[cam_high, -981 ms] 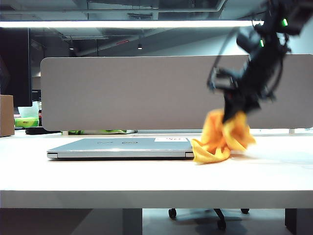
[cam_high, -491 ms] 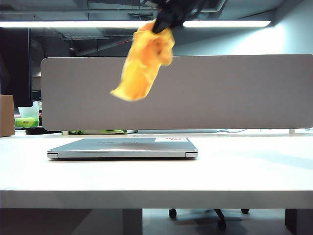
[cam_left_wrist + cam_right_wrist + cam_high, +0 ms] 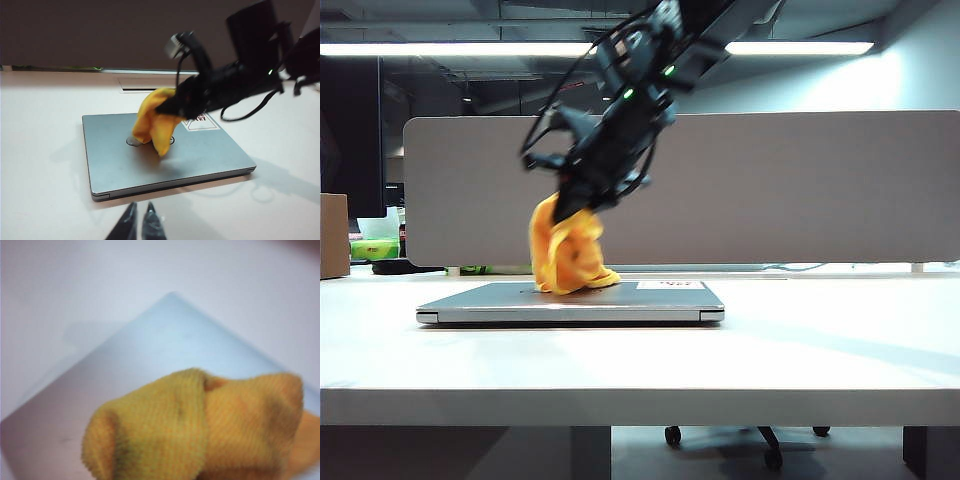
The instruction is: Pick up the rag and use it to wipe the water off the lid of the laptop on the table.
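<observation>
Both tools differ: right tool (image 3: 582, 205) pinches rag (image 3: 566, 250) on lid (image 3: 620, 293), left tool (image 3: 140, 225) closed.

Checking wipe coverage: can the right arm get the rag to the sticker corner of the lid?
Probably yes. The right gripper holds the rag on the lid mid-panel; the sticker lies bare, with nothing between. The left gripper sits off the laptop.

The rag (image 3: 566, 252) is yellow-orange, with a fine ribbed weave showing in the right wrist view. The laptop (image 3: 570, 301) is silver-grey with a dark seam along its edge; its lid (image 3: 160, 155) carries a white sticker (image 3: 201, 121) with red print. The desk (image 3: 800, 350) is white, the divider panel (image 3: 770, 190) behind it grey. The right tool (image 3: 582, 200) and the left tool (image 3: 141, 226) are black.
</observation>
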Action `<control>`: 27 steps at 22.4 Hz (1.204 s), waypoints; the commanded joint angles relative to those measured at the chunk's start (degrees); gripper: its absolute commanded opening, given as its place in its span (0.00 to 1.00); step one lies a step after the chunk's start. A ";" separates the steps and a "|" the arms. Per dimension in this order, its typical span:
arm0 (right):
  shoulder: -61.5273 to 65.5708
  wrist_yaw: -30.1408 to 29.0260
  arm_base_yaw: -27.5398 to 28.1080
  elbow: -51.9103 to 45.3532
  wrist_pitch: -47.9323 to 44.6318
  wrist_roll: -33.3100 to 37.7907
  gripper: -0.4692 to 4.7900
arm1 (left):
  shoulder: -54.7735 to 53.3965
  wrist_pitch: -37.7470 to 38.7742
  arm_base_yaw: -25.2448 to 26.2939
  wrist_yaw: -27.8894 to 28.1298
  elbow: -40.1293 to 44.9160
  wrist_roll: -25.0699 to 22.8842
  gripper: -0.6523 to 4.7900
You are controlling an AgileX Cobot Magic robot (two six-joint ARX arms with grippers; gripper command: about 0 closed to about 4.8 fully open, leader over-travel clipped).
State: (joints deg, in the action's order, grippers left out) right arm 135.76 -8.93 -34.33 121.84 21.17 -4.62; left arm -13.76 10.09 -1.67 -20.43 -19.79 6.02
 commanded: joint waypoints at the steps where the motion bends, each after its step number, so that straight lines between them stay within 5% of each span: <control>1: 2.03 -2.67 -2.93 0.55 -2.45 0.17 0.09 | 0.02 -0.70 -0.04 -0.17 -0.09 -0.02 0.15; 11: 4.07 -2.29 -7.98 0.61 -6.08 -0.77 0.09 | 0.02 -0.70 -0.04 -0.17 -0.09 -0.02 0.15; 19: 4.09 7.34 -1.03 3.80 -0.17 -1.16 0.09 | 0.02 -0.70 -0.04 -0.20 -0.09 -0.02 0.15; 27: 4.22 5.20 2.36 3.80 -2.12 -1.16 0.09 | 0.02 -0.70 -0.07 -0.17 -0.09 -0.02 0.15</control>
State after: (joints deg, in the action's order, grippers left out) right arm 140.33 -2.00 -31.29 125.32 21.26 -5.61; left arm -13.76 10.07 -1.67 -20.43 -19.79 6.02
